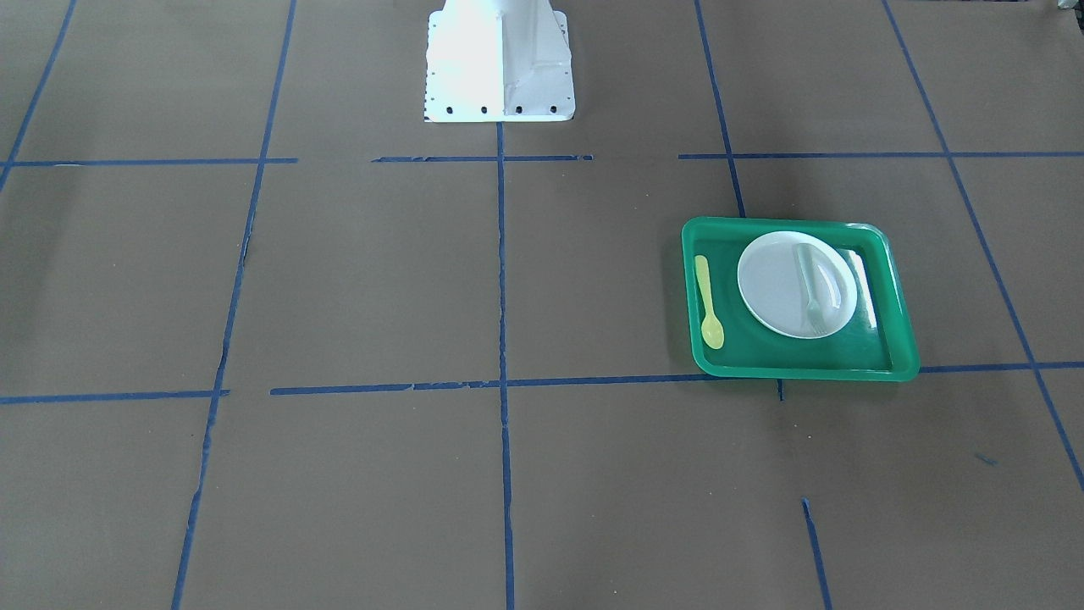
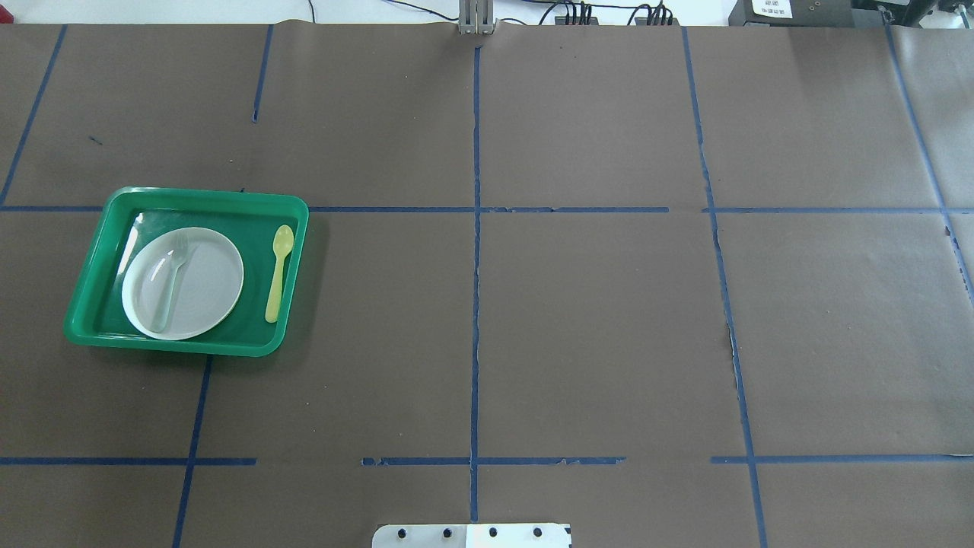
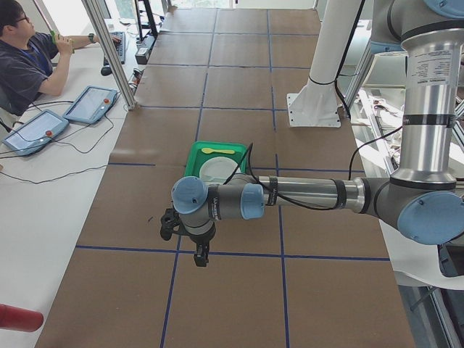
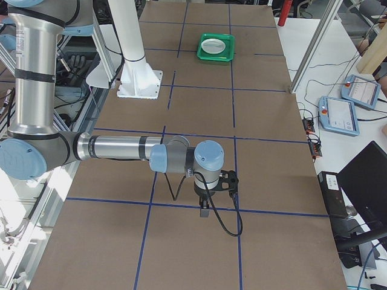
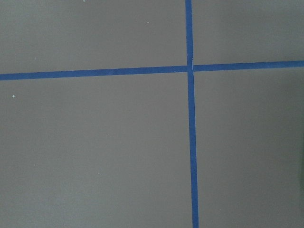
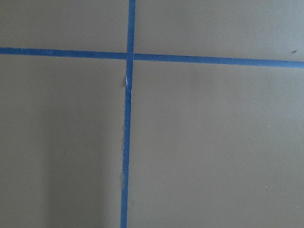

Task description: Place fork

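Observation:
The pale translucent fork lies on the left part of a white plate, tines toward the far side. The plate sits in a green tray at the table's left. In the front-facing view the fork lies on the plate's right part. My left gripper shows only in the exterior left view, hanging over bare table well short of the tray. My right gripper shows only in the exterior right view, far from the tray. I cannot tell whether either is open or shut.
A yellow spoon lies in the tray to the right of the plate. The robot's white base stands at the table's middle edge. Blue tape lines cross the brown table cover. An operator sits at a side desk.

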Motion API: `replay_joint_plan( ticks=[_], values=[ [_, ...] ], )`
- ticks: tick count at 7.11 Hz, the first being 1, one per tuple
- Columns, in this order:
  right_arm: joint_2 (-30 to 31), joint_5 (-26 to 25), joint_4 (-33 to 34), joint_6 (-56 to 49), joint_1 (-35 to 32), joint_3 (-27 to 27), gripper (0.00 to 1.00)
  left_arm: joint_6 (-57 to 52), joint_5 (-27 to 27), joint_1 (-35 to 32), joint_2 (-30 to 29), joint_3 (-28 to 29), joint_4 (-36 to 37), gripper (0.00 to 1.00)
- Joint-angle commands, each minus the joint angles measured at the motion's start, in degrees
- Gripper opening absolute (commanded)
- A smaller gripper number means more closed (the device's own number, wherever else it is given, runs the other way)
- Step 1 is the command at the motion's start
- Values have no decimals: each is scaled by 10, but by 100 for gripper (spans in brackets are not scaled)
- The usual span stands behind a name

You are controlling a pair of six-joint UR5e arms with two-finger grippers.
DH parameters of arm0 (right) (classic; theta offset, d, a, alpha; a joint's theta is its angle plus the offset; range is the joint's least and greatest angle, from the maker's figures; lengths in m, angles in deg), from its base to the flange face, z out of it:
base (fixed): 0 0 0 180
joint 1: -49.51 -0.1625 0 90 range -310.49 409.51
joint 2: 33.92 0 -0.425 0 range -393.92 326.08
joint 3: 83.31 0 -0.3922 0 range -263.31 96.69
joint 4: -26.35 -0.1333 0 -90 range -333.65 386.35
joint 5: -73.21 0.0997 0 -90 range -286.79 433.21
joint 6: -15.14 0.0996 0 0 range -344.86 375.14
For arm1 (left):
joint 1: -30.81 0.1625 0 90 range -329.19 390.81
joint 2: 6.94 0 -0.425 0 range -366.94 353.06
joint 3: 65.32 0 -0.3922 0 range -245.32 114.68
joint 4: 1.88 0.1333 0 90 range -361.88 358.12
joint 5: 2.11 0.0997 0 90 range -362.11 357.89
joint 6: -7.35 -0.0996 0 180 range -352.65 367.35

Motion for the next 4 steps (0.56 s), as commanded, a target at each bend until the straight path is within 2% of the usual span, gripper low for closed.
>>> replay_joint_plan(
  ticks=[1, 3, 4],
  values=[
    [0, 0, 0, 0, 0, 0, 100, -1, 0, 0, -4, -2, -7, 100],
    [0, 0, 0, 1, 0, 0, 100, 1, 1, 1, -33, -17, -10, 100],
    [0, 0, 0, 1, 0, 0, 100, 8, 5, 28, -35, -51, -9, 100]
  ],
)
